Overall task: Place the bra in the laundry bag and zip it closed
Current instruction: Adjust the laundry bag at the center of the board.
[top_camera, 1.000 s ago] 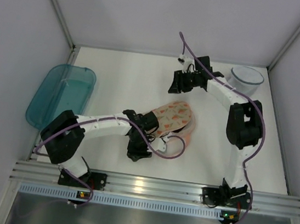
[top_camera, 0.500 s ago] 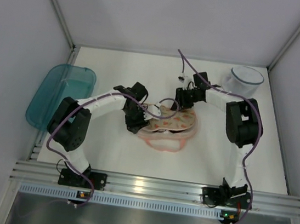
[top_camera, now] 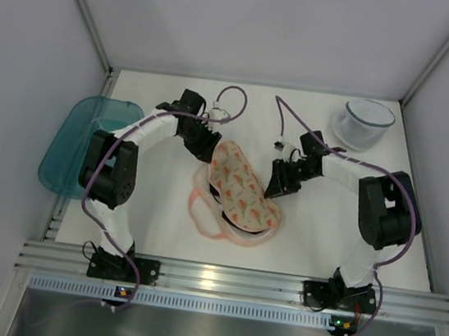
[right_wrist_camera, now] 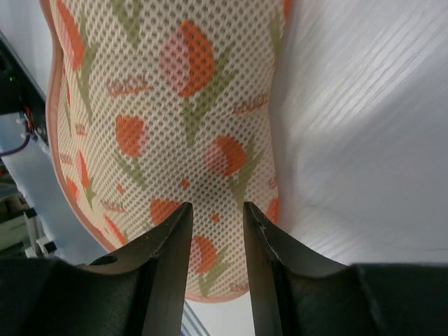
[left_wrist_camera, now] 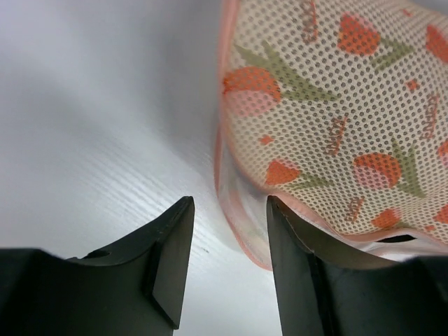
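The laundry bag (top_camera: 238,190) lies flat in the middle of the table, running diagonally from far left to near right, with its patterned mesh top facing up. Its pink zip edging loops out at the near left. The bra is hidden. My left gripper (top_camera: 208,151) sits at the bag's far end. In the left wrist view the left gripper (left_wrist_camera: 229,203) is open, and the bag's pink rim (left_wrist_camera: 241,231) lies in the gap by the right finger. My right gripper (top_camera: 273,193) is at the bag's right edge. The right gripper (right_wrist_camera: 217,208) hangs open over the mesh (right_wrist_camera: 175,105), gripping nothing.
A teal plastic bin (top_camera: 91,142) hangs over the table's left edge. A translucent round tub (top_camera: 363,122) stands at the back right. White walls close in the table on three sides, and a metal rail (top_camera: 234,284) runs along the front.
The left gripper swung from the bag's near side to its far end. The right gripper came from the back down to the bag's right edge. The bag now lies flatter and diagonal.
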Action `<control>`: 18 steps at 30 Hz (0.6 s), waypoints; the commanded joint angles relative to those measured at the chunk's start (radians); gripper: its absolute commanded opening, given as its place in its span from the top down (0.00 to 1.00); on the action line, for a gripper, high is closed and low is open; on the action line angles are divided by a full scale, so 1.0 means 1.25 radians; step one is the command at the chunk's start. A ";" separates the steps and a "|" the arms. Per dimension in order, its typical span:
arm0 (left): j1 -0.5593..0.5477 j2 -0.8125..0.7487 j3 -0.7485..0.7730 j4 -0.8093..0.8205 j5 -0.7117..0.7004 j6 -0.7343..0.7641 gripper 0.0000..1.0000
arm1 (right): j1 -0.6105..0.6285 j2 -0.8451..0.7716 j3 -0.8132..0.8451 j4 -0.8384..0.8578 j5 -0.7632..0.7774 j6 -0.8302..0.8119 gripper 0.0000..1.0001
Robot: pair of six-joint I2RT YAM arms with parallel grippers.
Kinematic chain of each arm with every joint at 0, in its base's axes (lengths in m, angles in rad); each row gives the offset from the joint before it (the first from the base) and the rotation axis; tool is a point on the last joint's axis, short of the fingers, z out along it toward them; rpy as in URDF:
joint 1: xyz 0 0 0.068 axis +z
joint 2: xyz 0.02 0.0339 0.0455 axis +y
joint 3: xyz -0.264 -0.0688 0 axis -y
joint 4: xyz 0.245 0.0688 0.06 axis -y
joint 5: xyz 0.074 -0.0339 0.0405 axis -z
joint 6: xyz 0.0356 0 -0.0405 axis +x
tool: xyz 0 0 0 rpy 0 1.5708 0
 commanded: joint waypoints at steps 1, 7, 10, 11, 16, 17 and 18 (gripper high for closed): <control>0.057 -0.096 0.017 0.032 0.053 -0.128 0.48 | 0.004 -0.079 -0.005 -0.091 -0.060 -0.082 0.63; 0.071 -0.238 -0.155 0.010 0.080 -0.184 0.48 | -0.029 -0.096 0.083 -0.058 -0.021 -0.079 0.62; 0.079 -0.239 -0.220 0.010 0.102 -0.231 0.48 | -0.028 -0.066 0.137 -0.025 -0.007 -0.056 0.59; 0.082 -0.228 -0.230 0.010 0.113 -0.242 0.49 | -0.029 -0.057 0.147 -0.013 -0.006 -0.041 0.58; 0.095 -0.142 -0.252 0.018 0.179 -0.289 0.50 | -0.012 0.004 0.216 0.021 -0.013 0.007 0.54; 0.095 -0.131 -0.247 0.020 0.177 -0.287 0.51 | -0.009 0.003 0.219 0.027 -0.015 0.012 0.53; 0.097 -0.118 -0.240 0.021 0.179 -0.289 0.52 | -0.006 -0.001 0.219 0.033 -0.018 0.020 0.53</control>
